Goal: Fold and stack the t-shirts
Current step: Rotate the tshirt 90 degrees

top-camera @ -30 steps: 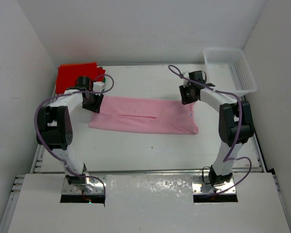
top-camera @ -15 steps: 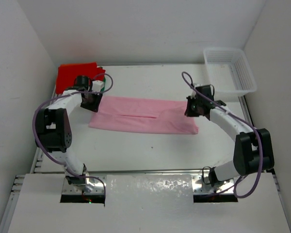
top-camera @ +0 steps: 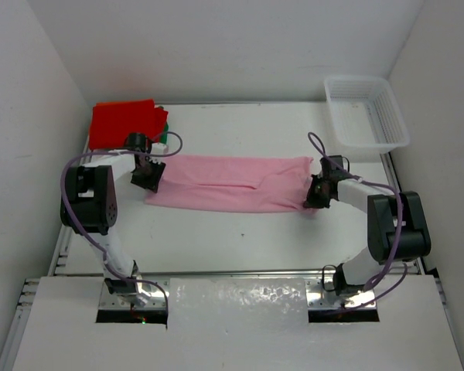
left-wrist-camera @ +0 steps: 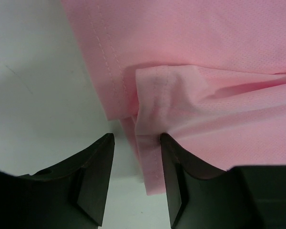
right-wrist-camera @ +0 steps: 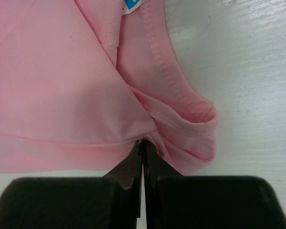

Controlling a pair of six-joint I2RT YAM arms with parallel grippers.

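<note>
The light pink t-shirt [top-camera: 232, 184] lies folded into a long strip across the middle of the table. My left gripper [top-camera: 148, 177] is at its left end. In the left wrist view the gripper [left-wrist-camera: 136, 139] is open, with the shirt's hemmed edge [left-wrist-camera: 150, 157] hanging between the fingers. My right gripper [top-camera: 315, 192] is at the shirt's near right corner. In the right wrist view it [right-wrist-camera: 143, 144] is shut on a fold of the pink cloth [right-wrist-camera: 62, 86]. The red shirt [top-camera: 122, 120] lies folded at the back left, with a bit of green shirt [top-camera: 164, 134] showing beside it. A bit of orange shirt shows at the back edge of the red one.
A white lattice basket [top-camera: 369, 113] stands at the back right corner. White walls close in the table on the left, right and back. A blue label [right-wrist-camera: 132, 5] shows on the pink shirt near my right gripper.
My right gripper has moved from the shirt's far right edge down to its near right corner and is shut on it. My left gripper has shifted slightly nearer at the left end.
</note>
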